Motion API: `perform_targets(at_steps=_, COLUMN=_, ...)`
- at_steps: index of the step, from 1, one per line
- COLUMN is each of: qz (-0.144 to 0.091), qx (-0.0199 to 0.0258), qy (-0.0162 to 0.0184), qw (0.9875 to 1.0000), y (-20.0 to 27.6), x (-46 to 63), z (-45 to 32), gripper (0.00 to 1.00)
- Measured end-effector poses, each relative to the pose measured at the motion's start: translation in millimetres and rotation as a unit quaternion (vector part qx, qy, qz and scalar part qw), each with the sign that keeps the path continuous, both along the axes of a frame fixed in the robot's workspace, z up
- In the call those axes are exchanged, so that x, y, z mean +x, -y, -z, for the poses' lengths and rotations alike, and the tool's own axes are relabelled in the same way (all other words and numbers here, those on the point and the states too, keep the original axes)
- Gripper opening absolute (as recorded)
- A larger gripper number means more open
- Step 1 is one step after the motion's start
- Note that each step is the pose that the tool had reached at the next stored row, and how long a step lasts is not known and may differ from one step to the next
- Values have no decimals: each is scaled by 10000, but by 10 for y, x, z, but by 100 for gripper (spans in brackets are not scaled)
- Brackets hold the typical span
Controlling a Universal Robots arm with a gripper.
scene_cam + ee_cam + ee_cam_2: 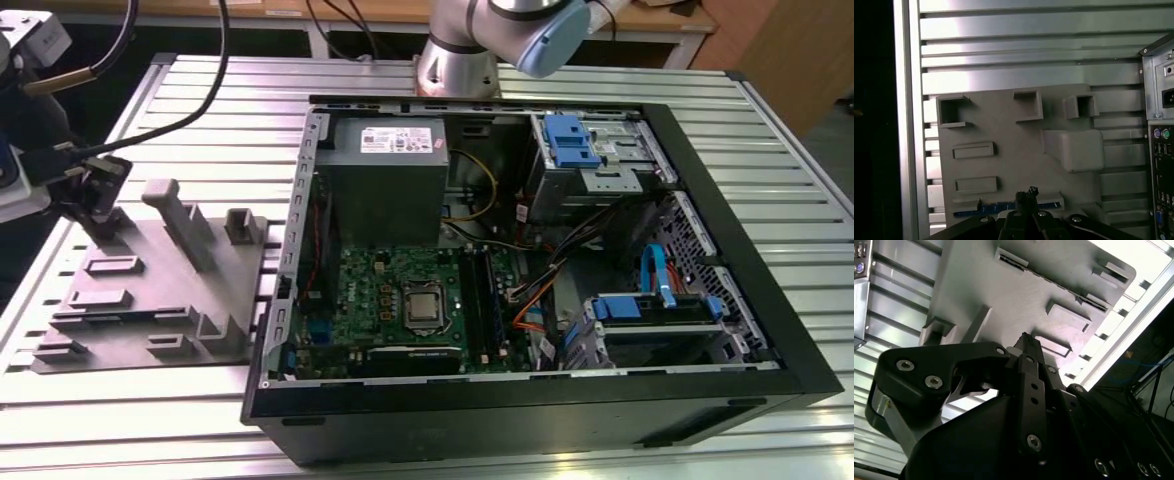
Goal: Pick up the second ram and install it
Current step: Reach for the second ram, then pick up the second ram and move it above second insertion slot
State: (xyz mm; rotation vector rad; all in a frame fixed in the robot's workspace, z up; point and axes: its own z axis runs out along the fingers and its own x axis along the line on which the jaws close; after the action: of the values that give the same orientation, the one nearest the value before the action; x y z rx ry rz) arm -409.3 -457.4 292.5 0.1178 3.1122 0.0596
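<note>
While the jaws hang closed together and empty over the grey tray (147,295), the memory stick (1004,207) sits on edge in a tray slot, near their tip in the first wrist view.

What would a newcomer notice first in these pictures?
The open computer case, green circuit board exposed, takes up the exterior view's right. On the slotted table at that view's left sits a grey tray, with the end effector hovering over it. In the first wrist view the second ram lies in a tray slot near the end effector.
</note>
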Motion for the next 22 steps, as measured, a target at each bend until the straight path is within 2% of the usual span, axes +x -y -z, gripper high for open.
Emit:
perform_targets(at_steps=3, qz=-1, qx=0, qy=0, qw=10000, y=11, x=-20, z=55, gripper=10)
perform_targets(at_steps=8, qz=0, qx=0, qy=0, qw=10000, y=18, x=-36, z=99, gripper=10)
perform_targets(at_steps=22, qz=0, qx=-1, qy=0, qw=10000, y=18, x=-37, z=105, gripper=10)
